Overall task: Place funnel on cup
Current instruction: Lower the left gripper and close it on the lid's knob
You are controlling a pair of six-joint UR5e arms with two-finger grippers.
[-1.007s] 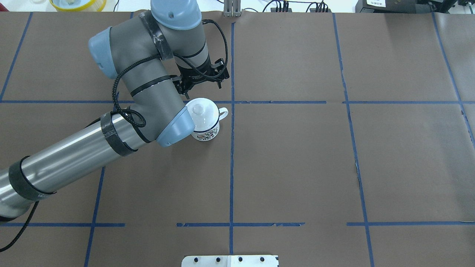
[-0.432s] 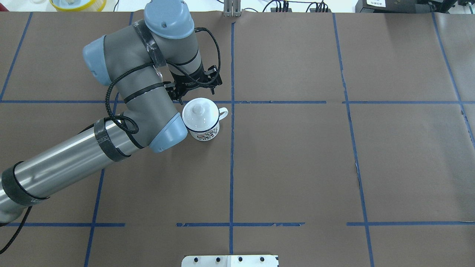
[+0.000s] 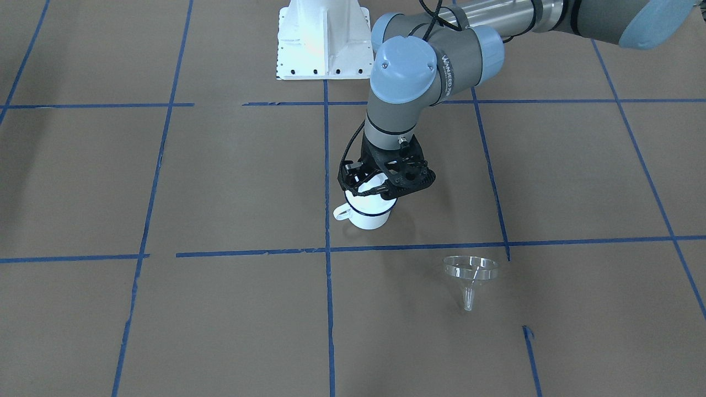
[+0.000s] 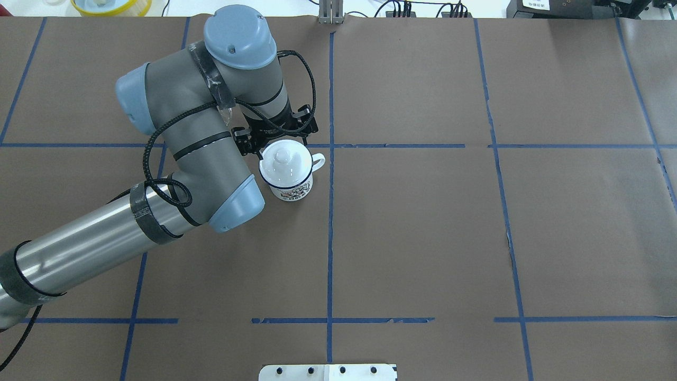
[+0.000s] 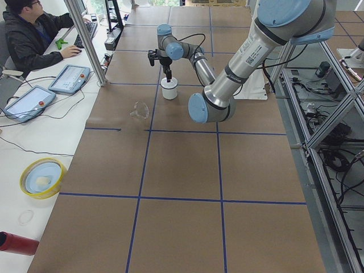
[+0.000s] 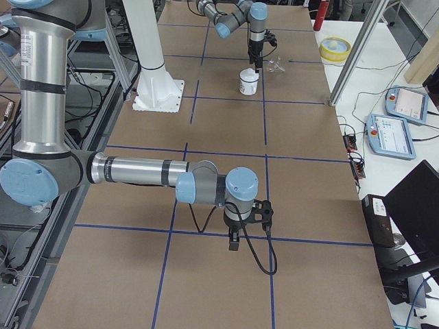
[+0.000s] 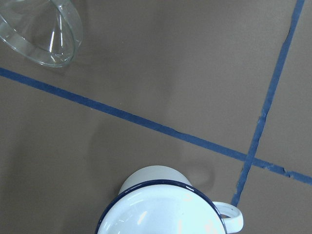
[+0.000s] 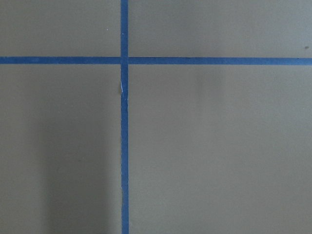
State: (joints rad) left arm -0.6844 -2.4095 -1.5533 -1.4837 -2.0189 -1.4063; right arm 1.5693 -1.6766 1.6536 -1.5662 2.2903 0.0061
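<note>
The cup (image 4: 290, 180) is a white enamel mug with a dark blue rim, and a white knobbed lid (image 4: 283, 159) sits on it. It stands near the table's middle (image 3: 368, 215). My left gripper (image 4: 275, 134) hovers open just over the cup's far side (image 3: 383, 184), holding nothing. The clear funnel (image 3: 470, 273) lies on the table apart from the cup, on my left. It shows at the top left of the left wrist view (image 7: 41, 34) and is hidden under my arm in the overhead view. My right gripper (image 6: 233, 241) hangs over bare table far off; I cannot tell its state.
The robot's white base plate (image 3: 322, 38) is at the near table edge. A yellow-rimmed bowl (image 5: 42, 177) and a red cylinder (image 5: 17, 243) sit off the table's far edge. An operator (image 5: 28, 28) sits beyond a metal post (image 5: 85, 40).
My left arm has swung a little to the left, and its gripper has moved closer to the cup's lid. The cup has not moved.
</note>
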